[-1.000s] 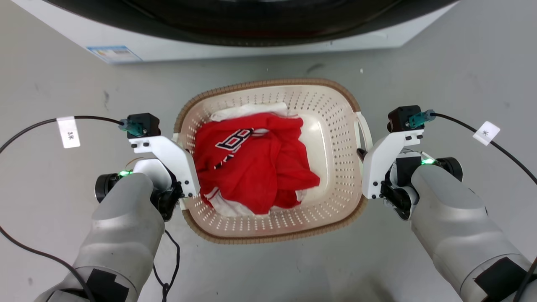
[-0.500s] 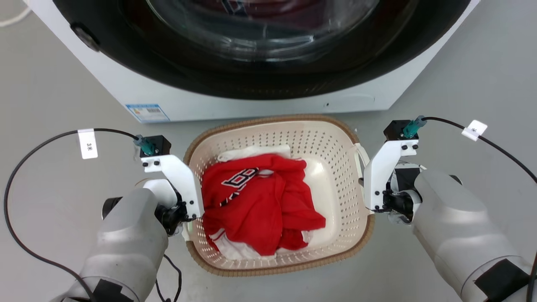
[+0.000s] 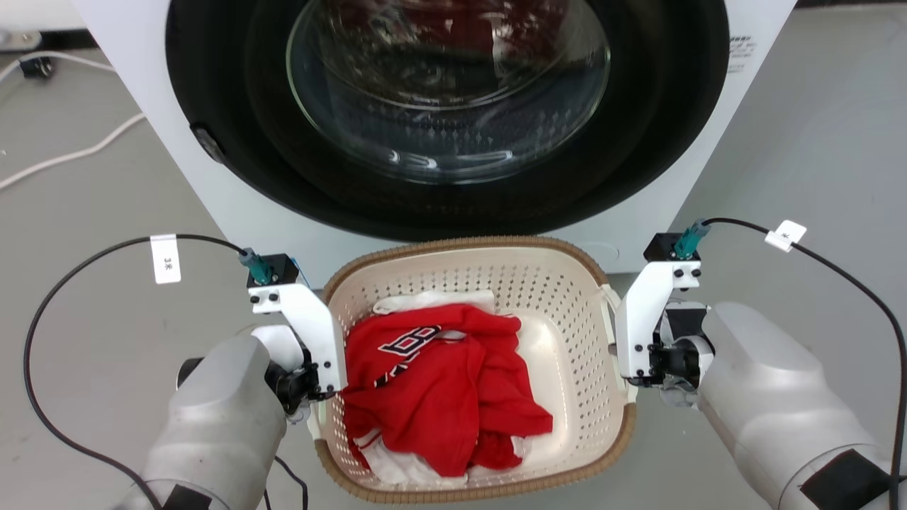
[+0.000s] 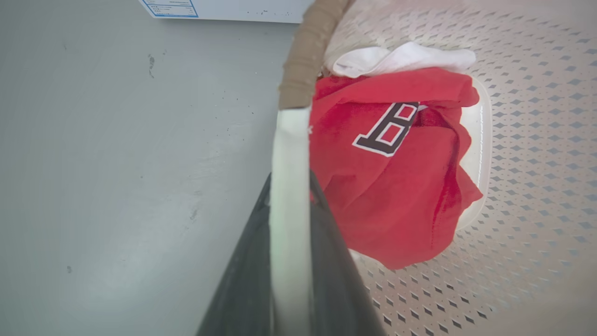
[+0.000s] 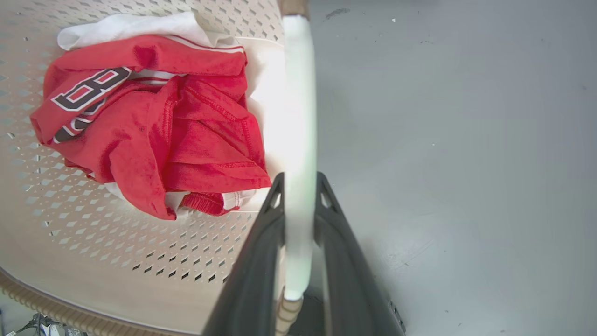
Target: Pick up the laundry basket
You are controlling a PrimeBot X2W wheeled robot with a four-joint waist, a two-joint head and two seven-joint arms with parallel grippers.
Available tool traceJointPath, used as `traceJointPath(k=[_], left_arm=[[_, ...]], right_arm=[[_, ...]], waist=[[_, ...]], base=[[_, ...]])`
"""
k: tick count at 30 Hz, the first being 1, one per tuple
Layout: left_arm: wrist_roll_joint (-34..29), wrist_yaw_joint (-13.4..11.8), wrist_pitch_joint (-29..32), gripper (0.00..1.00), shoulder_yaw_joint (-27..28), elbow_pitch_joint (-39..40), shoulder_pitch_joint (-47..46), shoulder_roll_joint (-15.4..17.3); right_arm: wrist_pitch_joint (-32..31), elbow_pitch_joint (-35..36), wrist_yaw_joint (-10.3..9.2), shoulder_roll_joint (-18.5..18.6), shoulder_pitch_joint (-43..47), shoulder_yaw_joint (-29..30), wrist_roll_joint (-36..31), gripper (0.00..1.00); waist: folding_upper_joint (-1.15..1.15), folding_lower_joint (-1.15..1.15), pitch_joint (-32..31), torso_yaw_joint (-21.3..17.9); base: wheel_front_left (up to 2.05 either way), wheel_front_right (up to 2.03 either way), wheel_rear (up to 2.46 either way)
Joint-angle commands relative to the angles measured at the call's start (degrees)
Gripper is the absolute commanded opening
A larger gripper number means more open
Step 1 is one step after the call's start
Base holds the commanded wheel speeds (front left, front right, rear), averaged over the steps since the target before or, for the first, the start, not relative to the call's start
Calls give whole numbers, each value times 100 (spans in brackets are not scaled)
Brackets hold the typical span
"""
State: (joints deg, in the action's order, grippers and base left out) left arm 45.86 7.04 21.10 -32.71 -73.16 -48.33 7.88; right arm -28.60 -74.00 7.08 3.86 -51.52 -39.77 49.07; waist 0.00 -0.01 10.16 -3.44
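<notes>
The laundry basket, cream with perforated walls and a brown woven-look rim, hangs between my two arms in front of the washing machine. A red jersey and white cloth lie in it. My left gripper is shut on the basket's left white handle, its dark fingers on either side of it. On the other side, my right gripper is shut on the right white handle, and its fingers flank the strip. In the head view white brackets cover both sets of fingertips.
A white washing machine with a round glass door, shut, stands right behind the basket. Black cables loop from both wrists. A white cord lies on the grey floor at the far left.
The head camera has tilted up, so the washing machine's door now shows. The basket sits lower in the picture and overlaps the machine's front. Both grippers stay on the handles.
</notes>
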Motion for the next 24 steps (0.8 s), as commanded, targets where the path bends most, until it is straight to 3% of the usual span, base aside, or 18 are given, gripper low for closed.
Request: traceJointPath(k=[1, 11, 24], left_arm=[[51, 79, 48, 0, -31, 59, 90, -153], [201, 78, 267, 0, -107, -3, 452, -134], [302, 76, 473, 0, -200, -25, 763, -285]], right_arm=[[-88, 52, 74, -165, 87, 4, 59, 0], [-491, 35, 74, -156, 370, 57, 35, 0], [-546, 40, 73, -157, 745, 249, -107, 0]], waist=[[0, 1, -216, 17], [0, 1, -729, -11], [0, 1, -1114, 109]], base=[[0, 0, 0], [0, 0, 0], [0, 0, 0]])
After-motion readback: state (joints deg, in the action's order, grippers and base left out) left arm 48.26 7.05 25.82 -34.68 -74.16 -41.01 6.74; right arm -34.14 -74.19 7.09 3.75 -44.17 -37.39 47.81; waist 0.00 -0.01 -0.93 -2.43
